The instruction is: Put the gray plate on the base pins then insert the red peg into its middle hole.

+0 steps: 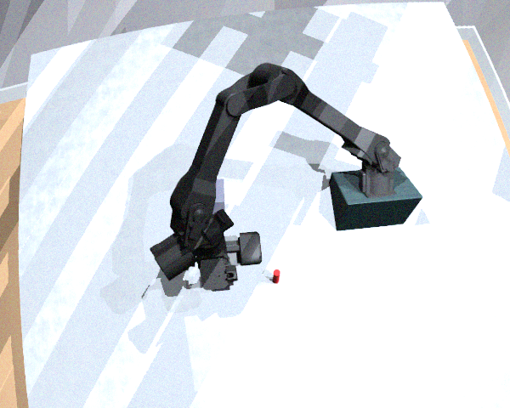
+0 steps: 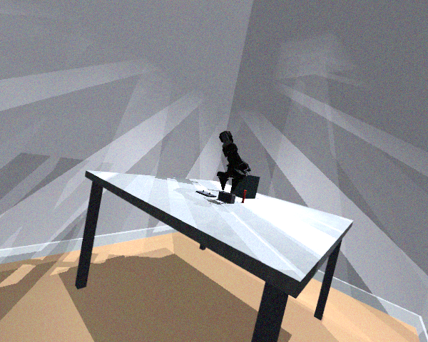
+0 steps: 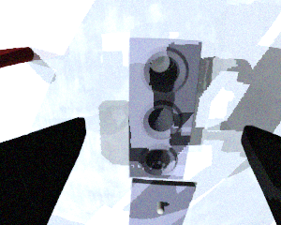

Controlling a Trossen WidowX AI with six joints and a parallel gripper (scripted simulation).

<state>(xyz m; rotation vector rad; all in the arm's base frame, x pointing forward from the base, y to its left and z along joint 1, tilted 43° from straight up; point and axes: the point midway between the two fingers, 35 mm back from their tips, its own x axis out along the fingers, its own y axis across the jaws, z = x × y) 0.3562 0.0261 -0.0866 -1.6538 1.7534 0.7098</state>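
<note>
The gray plate point(image 2: 226, 197) point(image 3: 140, 98), a thick block with three holes in a row, rests on the table beside the base. The base point(image 1: 220, 189) point(image 2: 205, 193) point(image 3: 142, 203) lies flat; one of its pins shows in the wrist view. The red peg point(image 1: 275, 276) point(image 2: 244, 196) point(image 3: 11, 57) stands upright on the table, to one side of the plate. My gripper point(image 2: 227, 190) point(image 3: 166, 130) is open and empty, pointing down above the plate, with one finger off each long side. In the top view the arm hides the plate, the fingertips and most of the base.
The arm stands on a dark teal box point(image 1: 371, 212) point(image 2: 248, 187). The white table point(image 1: 356, 329) point(image 2: 280, 228) bears all these things; its edges show in the top and exterior views. Strong patches of light and shadow cross the table.
</note>
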